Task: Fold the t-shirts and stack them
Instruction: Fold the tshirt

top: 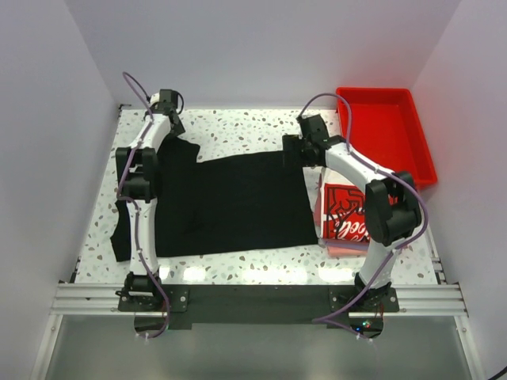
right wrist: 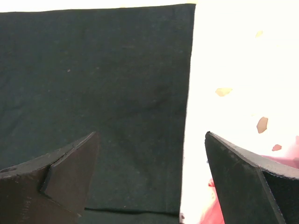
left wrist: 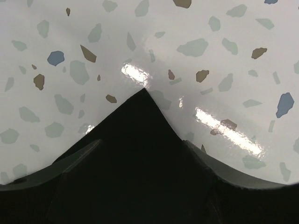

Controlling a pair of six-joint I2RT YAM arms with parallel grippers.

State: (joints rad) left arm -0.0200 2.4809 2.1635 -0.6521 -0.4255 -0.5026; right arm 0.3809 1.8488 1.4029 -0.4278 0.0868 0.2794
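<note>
Speckled tabletop (top: 238, 127) w/ black t-shirt (top: 230, 202), white walls (top: 261, 47)

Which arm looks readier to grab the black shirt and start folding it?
Probably the left. The left tool has a pointed corner of the black shirt lying between its fingers. The right tool hangs open astride the shirt's straight edge, half over bare table.

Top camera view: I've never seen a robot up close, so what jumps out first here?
A black t-shirt lies spread across the middle of the speckled table. A bright red tray sits at the far right corner, and a white shirt with a red print lies beside the black one, partly under the right arm.
</note>
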